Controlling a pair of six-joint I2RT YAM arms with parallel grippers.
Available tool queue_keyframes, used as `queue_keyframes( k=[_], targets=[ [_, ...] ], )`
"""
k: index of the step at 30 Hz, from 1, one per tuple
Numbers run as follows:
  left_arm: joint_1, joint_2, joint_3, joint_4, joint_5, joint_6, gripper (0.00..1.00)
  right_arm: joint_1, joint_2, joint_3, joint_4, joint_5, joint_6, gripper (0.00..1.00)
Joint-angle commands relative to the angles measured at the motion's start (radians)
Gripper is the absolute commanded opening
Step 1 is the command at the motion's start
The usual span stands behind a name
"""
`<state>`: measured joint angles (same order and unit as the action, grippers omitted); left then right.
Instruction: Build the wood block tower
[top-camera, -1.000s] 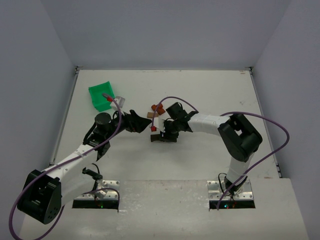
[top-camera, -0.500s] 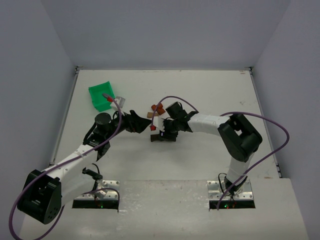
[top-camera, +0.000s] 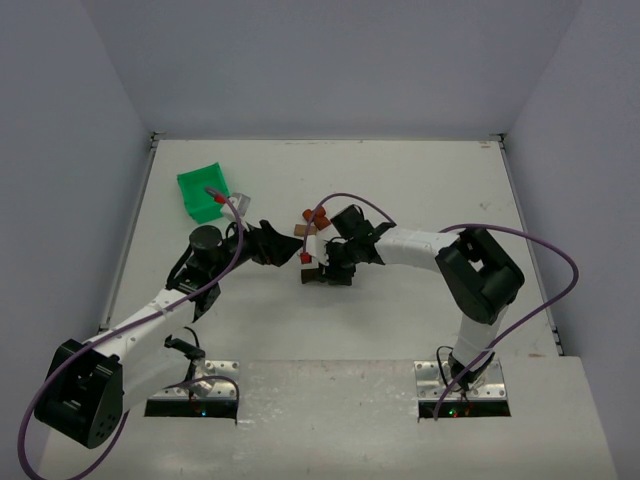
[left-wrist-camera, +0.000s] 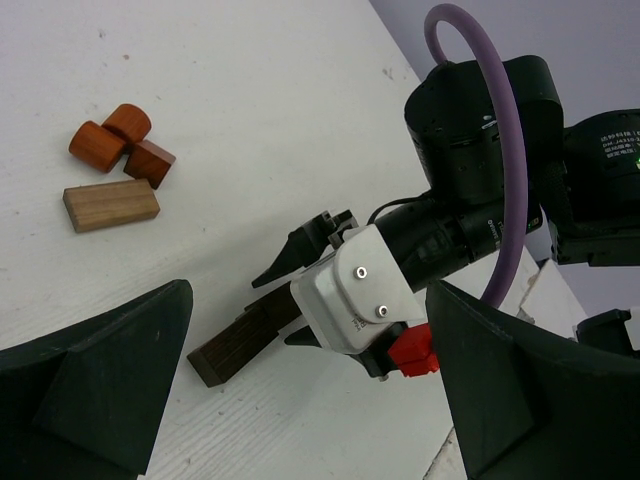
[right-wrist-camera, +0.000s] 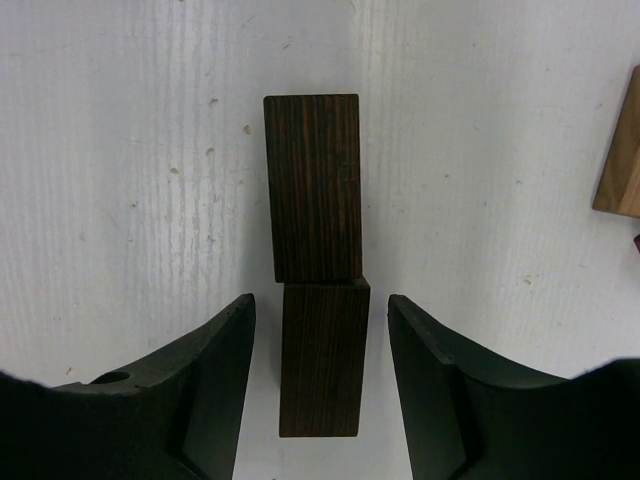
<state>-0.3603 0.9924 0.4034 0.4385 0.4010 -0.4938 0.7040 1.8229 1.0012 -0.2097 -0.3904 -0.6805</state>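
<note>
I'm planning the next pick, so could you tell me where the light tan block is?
In the left wrist view the light tan block lies flat at upper left, just below the reddish-orange pieces.

Mid-table (top-camera: 420, 180), two planks lie end to end, touching. The first plank (right-wrist-camera: 312, 187) lies ahead of my right gripper (right-wrist-camera: 320, 300). The second plank (right-wrist-camera: 322, 360) lies between its fingers (right-wrist-camera: 200, 390), with a gap on either side. My left gripper (left-wrist-camera: 308, 287) is just left of the planks, facing them. Toward the far edge from the planks lies a cluster: two rounded pieces (left-wrist-camera: 110, 135) touching each other, a cube (left-wrist-camera: 152, 162) against them, and a third plank (left-wrist-camera: 110, 204) just beside the cube, on its near-left side. A bin (top-camera: 203, 192) stands near the far-left corner, well apart from everything else.
</note>
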Motion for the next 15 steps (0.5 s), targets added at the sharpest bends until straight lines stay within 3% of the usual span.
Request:
queue_keyframes(
  k=[1, 15],
  targets=[
    [0.006, -0.018, -0.003, 0.062, 0.013, 0.018, 1.00, 0.013, -0.026, 0.033, -0.008, -0.043, -0.015, 0.55],
    [0.004, -0.013, -0.002, 0.066, 0.029, 0.016, 1.00, 0.017, -0.037, 0.034, -0.005, -0.063, -0.012, 0.56]
  ],
)
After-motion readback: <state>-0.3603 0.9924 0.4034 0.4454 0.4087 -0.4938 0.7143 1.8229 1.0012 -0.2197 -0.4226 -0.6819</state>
